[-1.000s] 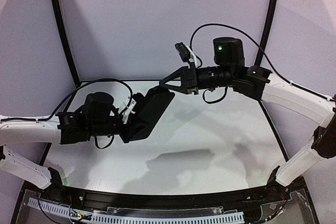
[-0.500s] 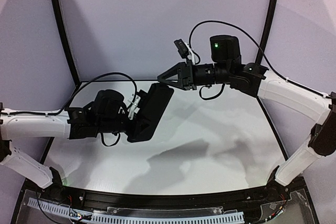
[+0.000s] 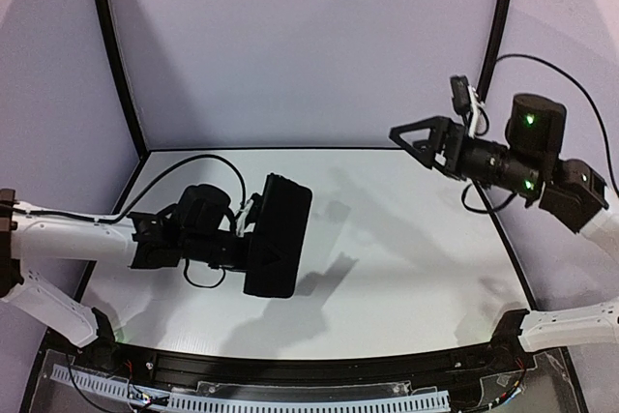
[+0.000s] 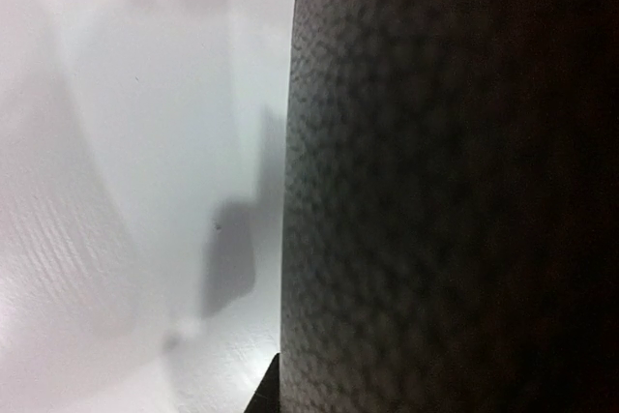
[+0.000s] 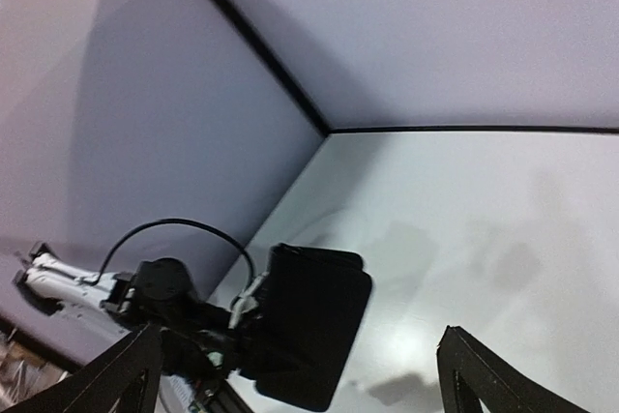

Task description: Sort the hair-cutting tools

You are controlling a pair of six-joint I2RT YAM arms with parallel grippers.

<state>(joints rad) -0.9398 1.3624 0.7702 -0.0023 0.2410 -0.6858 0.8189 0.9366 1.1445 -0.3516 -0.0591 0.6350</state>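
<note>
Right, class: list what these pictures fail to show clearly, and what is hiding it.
The combs and scissors: in no view; possibly inside the black case, cannot tell.
The left end effector: in the top view its fingers are covered by the case; in the left wrist view the blurred case fills the right half of the frame.
The case's zip: too dark everywhere.

The case (image 3: 279,236) hangs above the left-centre of the surface (image 3: 416,258), on the tip of the left end effector (image 3: 250,239), which reaches in from the left edge. The right end effector (image 3: 414,136) is raised at the back right corner — well apart from the case, pointing left.
</note>
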